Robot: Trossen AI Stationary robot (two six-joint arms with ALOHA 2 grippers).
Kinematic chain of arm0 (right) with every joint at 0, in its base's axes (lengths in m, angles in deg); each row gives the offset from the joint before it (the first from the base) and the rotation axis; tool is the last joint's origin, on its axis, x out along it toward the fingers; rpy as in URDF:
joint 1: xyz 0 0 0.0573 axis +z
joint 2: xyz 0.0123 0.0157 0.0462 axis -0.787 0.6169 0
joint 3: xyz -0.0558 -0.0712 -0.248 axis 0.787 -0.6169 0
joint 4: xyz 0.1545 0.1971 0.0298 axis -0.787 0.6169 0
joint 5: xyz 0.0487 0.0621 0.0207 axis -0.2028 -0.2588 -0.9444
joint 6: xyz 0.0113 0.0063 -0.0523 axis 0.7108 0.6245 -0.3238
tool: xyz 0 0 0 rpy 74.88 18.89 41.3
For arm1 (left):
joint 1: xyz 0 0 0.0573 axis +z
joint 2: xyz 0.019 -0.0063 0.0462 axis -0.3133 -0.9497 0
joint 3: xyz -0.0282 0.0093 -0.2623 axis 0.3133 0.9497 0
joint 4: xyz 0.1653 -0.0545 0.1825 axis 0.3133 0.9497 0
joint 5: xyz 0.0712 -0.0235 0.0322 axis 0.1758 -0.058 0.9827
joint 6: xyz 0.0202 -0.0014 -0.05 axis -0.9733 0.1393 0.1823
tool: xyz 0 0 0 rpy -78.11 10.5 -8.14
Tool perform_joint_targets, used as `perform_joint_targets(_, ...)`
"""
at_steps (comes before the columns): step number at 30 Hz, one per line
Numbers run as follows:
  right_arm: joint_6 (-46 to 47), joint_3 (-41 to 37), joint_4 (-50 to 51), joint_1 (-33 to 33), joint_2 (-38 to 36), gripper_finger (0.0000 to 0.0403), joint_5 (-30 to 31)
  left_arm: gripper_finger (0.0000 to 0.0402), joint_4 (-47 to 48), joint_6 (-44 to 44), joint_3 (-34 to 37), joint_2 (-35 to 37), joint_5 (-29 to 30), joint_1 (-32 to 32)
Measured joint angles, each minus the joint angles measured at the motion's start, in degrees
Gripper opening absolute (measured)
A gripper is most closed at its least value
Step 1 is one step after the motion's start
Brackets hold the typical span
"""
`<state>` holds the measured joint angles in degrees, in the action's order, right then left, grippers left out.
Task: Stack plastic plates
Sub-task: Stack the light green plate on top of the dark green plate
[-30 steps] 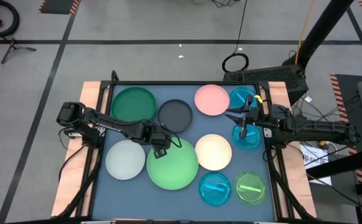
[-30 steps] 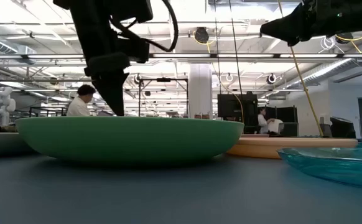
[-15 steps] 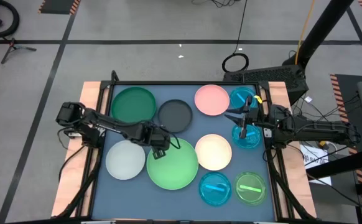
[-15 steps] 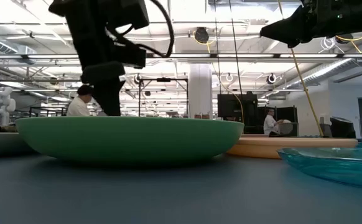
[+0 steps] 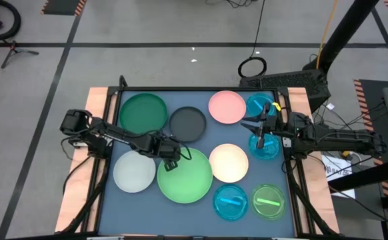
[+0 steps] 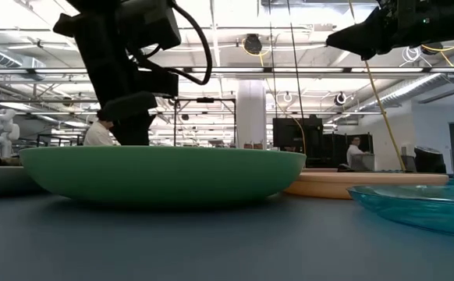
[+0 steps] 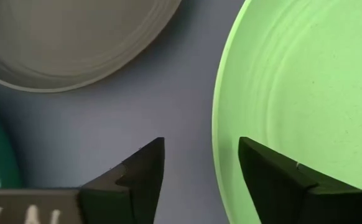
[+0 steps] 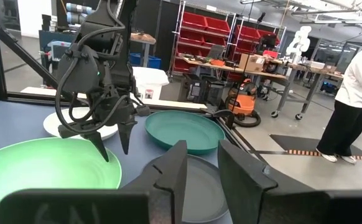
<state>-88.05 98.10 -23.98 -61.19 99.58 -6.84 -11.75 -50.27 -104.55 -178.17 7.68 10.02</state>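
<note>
The left gripper [image 5: 169,160] hangs low at the edge of the large light green round plastic plate [image 5: 185,176], its jaws spread wide, one finger over the bare blue-grey counter [image 5: 201,148] and the other over the plate's rim. Nothing is gripped yet. I judge the risk to be here: the rim is thin, smooth and gently curved, so if the jaws close too high they may slide off it, or push the plate sideways into the pale grey round plate [image 5: 134,171] just beside it.

The right gripper [image 5: 260,128] waits in the air above the small translucent blue plates [image 5: 264,145], jaws slightly apart and empty.

All plates lie separately on the counter, none stacked. They are shallow and glossy, with faint concentric rings in the light green one.
</note>
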Motion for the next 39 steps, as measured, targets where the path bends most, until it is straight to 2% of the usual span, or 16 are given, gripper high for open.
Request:
perform_joint_targets(9,0.0,0.0,0.0,0.0,0.0,0.0086,0.0,0.0096,-0.5,2.4,-0.2,-4.0,0.8,-2.2)
perform_joint_targets(13,0.0,0.0,0.0,0.0,0.0,0.0086,0.0,0.0066,-0.6,3.7,-0.3,-5.2,1.5,-2.9)
perform_joint_targets(21,-0.2,0.0,0.0,0.0,0.0,0.0086,0.2,0.0052,-0.1,4.3,0.0,-1.7,1.1,-3.1)
perform_joint_targets(27,-0.2,0.0,0.0,0.0,0.0,0.0086,0.2,0.0013,0.1,4.4,0.0,2.0,0.6,-3.2)
perform_joint_targets(31,-0.2,0.0,0.0,0.0,0.0,0.0086,0.2,0.0013,0.4,4.4,0.0,4.4,0.6,-3.2)
perform_joint_targets(39,-0.2,0.0,0.1,0.0,0.0,0.0086,0.2,0.0011,7.8,3.4,-0.8,16.5,3.4,-3.0)
